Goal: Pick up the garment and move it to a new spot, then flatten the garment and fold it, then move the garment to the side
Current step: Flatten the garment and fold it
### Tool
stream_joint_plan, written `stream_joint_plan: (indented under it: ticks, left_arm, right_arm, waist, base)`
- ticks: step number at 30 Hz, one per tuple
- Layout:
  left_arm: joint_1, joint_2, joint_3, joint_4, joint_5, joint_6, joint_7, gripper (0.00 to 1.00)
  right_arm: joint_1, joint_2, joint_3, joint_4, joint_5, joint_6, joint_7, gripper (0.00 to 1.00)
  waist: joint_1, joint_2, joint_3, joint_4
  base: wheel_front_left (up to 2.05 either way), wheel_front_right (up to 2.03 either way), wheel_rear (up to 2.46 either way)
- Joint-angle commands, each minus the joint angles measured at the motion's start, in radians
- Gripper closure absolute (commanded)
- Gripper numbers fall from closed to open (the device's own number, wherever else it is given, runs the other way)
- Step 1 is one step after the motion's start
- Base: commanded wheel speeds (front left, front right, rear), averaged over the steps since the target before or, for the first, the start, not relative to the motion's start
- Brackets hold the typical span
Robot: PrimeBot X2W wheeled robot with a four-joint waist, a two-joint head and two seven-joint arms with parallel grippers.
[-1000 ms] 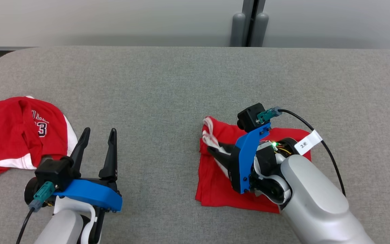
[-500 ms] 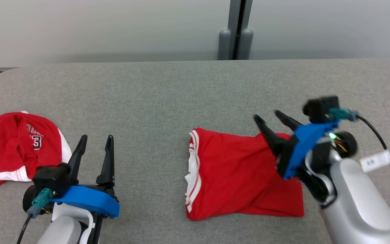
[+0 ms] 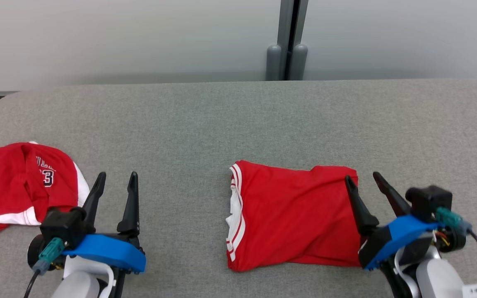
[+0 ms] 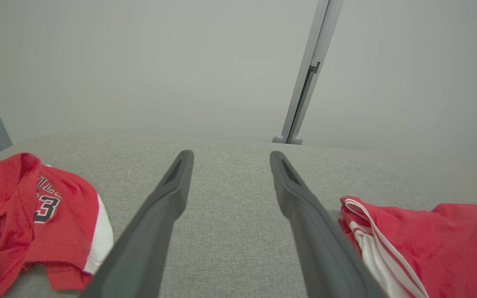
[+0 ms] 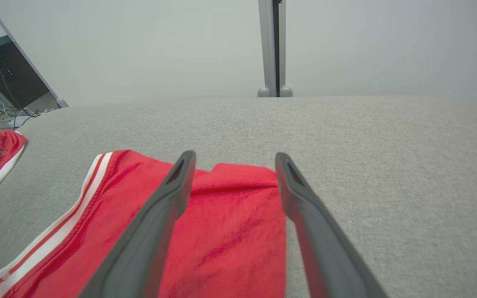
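Crumpled jersey (image 3: 15, 182) far left on grey table (image 3: 222, 120); left gripper (image 3: 117, 174) spread, empty; folded garment (image 3: 292, 215) mid-table; right gripper (image 3: 362, 176) spread, empty, straddling its right edge, right wrist view adding cables (image 5: 4, 114) beyond.

The left end effector (image 4: 231, 155) pointed across the grey tabletop (image 4: 230, 240), its two dark fingers spread with nothing between them. A folded red garment (image 4: 429, 244) lay at lower right, a crumpled red jersey (image 4: 19, 207) at lower left.
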Motion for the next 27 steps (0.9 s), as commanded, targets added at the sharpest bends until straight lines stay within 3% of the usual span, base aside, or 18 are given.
stream_joint_plan:
  ticks: [1, 10, 22, 23, 24, 25, 27]
  left_arm:
    - [0.018, -0.001, 0.010, -0.005, 0.002, 0.005, -0.005, 0.00]
    - [0.082, -0.005, 0.040, -0.040, 0.011, 0.018, -0.009, 0.00]
    - [0.011, -0.027, 0.010, -0.044, 0.033, -0.008, -0.007, 0.00]
    - [0.004, -0.029, 0.007, -0.041, 0.036, -0.012, -0.007, 0.00]
    - [-0.004, -0.033, 0.004, -0.037, 0.038, -0.013, -0.007, 0.00]
    - [-0.011, -0.035, 0.002, -0.033, 0.039, -0.016, -0.007, 0.00]
    - [-0.018, -0.038, -0.001, -0.028, 0.040, -0.021, -0.007, 0.00]
  right_arm:
    - [0.034, 0.005, -0.003, -0.011, -0.007, 0.001, -0.033, 0.00]
    - [0.113, 0.005, 0.086, 0.003, -0.001, 0.001, -0.104, 0.00]
    - [-0.114, 0.003, 0.356, 0.226, -0.015, 0.001, -0.082, 0.00]
    - [-0.135, 0.004, 0.371, 0.253, -0.021, 0.001, -0.078, 0.52]
    - [-0.156, 0.004, 0.387, 0.281, -0.024, 0.001, -0.071, 0.69]
    - [-0.174, 0.004, 0.403, 0.308, -0.023, 0.001, -0.062, 1.00]
    - [-0.190, 0.004, 0.422, 0.338, -0.020, 0.001, -0.049, 1.00]
  waist:
    - [0.0001, 0.0000, -0.010, -0.007]
    - [0.0001, 0.0000, -0.019, -0.033]
    - [0.0001, 0.0000, 0.048, 0.033]
    - [0.0001, 0.0000, 0.054, 0.040]
    - [0.0001, 0.0000, 0.060, 0.048]
    - [0.0001, 0.0000, 0.065, 0.056]
    - [0.0001, 0.0000, 0.068, 0.064]
  base:
    - [0.00, 0.00, 0.00]
    - [0.00, 0.00, 0.00]
    - [0.00, 0.00, 0.00]
    - [0.00, 0.00, 0.00]
    - [0.00, 0.00, 0.00]
    - [0.00, 0.00, 0.00]
    - [0.00, 0.00, 0.00]
